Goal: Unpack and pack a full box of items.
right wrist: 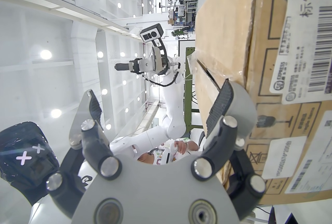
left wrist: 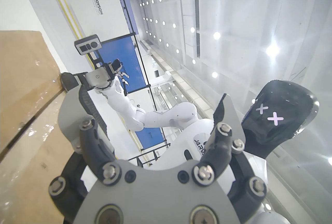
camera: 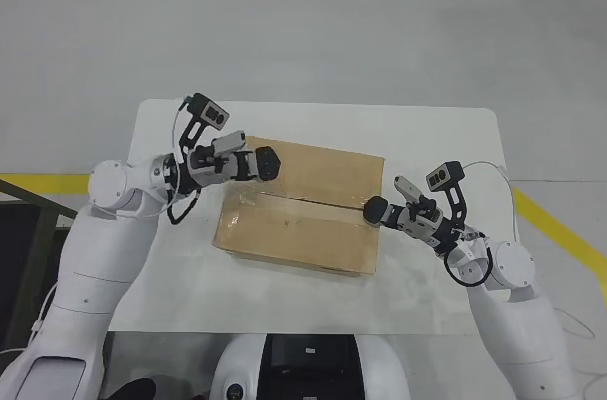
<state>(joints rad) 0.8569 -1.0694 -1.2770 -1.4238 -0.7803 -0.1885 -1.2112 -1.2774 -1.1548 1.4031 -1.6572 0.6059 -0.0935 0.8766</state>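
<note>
A closed cardboard box (camera: 303, 215) lies in the middle of the white table, its top flaps meeting in a taped seam (camera: 313, 200). My left gripper (camera: 261, 162) hovers over the box's far left part, open, with nothing between its fingers (left wrist: 153, 95); the box top (left wrist: 23, 79) lies close beside one finger (left wrist: 90, 116). At the box's right end my right gripper (camera: 376, 211) is level with the seam, open and empty (right wrist: 158, 89). One of its pads (right wrist: 220, 100) stands right at the box's top edge (right wrist: 228, 15), above a side bearing white shipping labels (right wrist: 303, 28).
The white table (camera: 453, 140) has bare surface around the box on all sides. A dark green frame (camera: 13, 190) stands off the table's left edge. Yellow floor lines (camera: 563, 235) run past the table on both sides.
</note>
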